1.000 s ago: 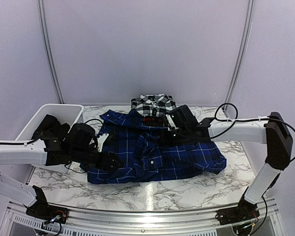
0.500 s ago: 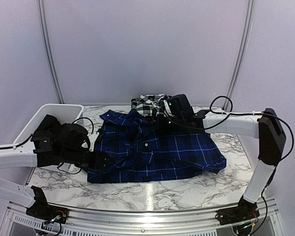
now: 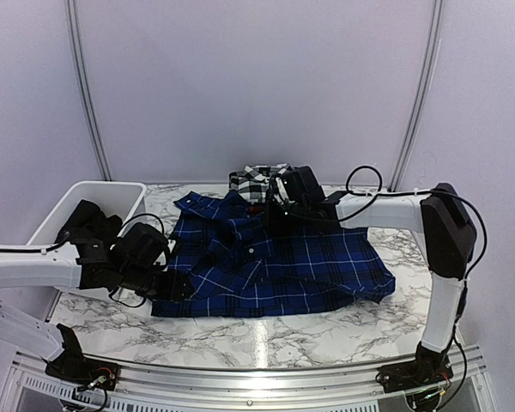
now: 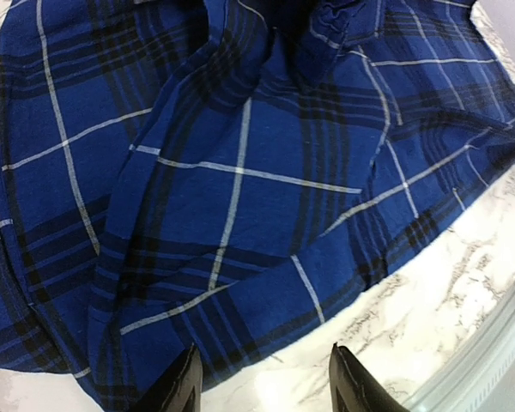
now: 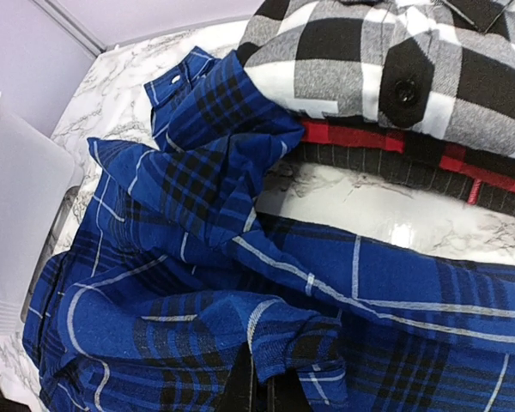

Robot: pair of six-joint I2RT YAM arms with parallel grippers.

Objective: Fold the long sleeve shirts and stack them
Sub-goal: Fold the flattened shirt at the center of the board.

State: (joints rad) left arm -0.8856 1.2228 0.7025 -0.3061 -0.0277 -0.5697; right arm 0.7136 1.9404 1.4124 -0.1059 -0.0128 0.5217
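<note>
Lying rumpled on the tabletop (image 3: 326, 330): the royal blue shirt (image 3: 275, 266)

Nearest, the left pincer (image 4: 262, 390) hangs jaws apart over its hem, navy bands and thin white lines crossing creased cloth. Farther back the right pincer (image 5: 257, 390) is clamped on a fold of it. Behind, the right wrist view alone makes plain the red-and-black shirt (image 5: 395, 150) folded under the black-and-white check shirt (image 5: 395, 60).

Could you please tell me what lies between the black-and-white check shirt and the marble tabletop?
The red-and-black shirt, sandwiched under the check shirt on the marble table; the right wrist view shows it.
</note>
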